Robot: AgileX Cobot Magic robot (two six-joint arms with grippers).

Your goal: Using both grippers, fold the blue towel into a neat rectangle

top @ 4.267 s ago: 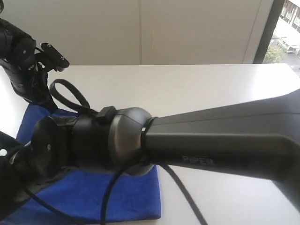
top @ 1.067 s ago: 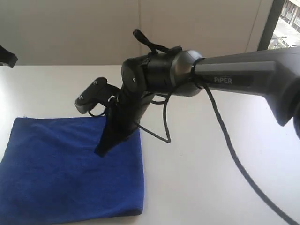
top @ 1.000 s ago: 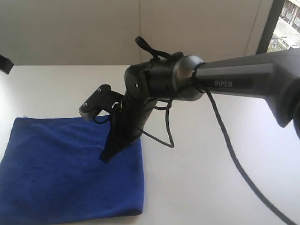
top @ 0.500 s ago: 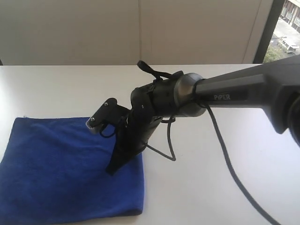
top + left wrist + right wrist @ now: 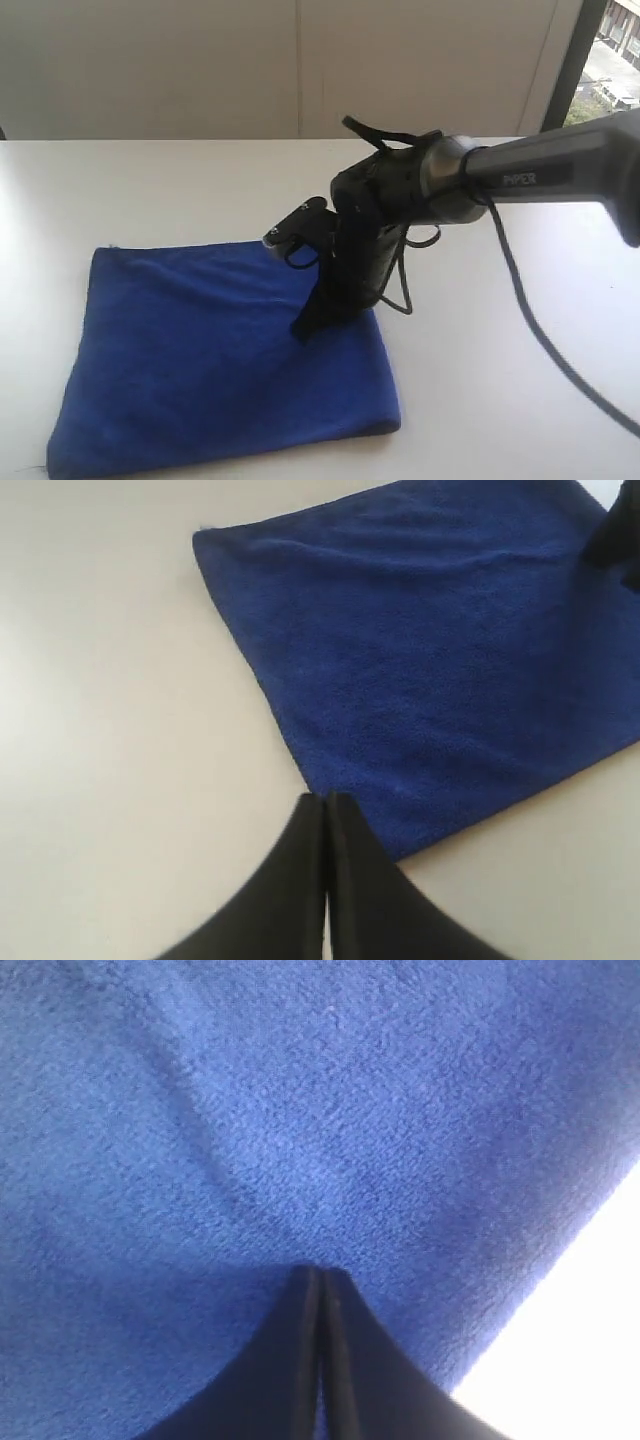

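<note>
The blue towel lies flat on the white table as a folded, roughly square piece. My right gripper is shut, and its tip presses down on the towel near the right edge. The right wrist view shows the closed jaws against the blue towel with nothing between them. My left gripper is also shut and empty. It hovers over the bare table just beside one edge of the towel, and the exterior view does not show it.
The grey PIPER arm reaches in from the right with a black cable looping down over the table. A pale wall stands behind the table and a window at the far right.
The towel has slid to the right across the table, with the right gripper's shut tip pressing on it. The left arm has left the exterior view.
</note>
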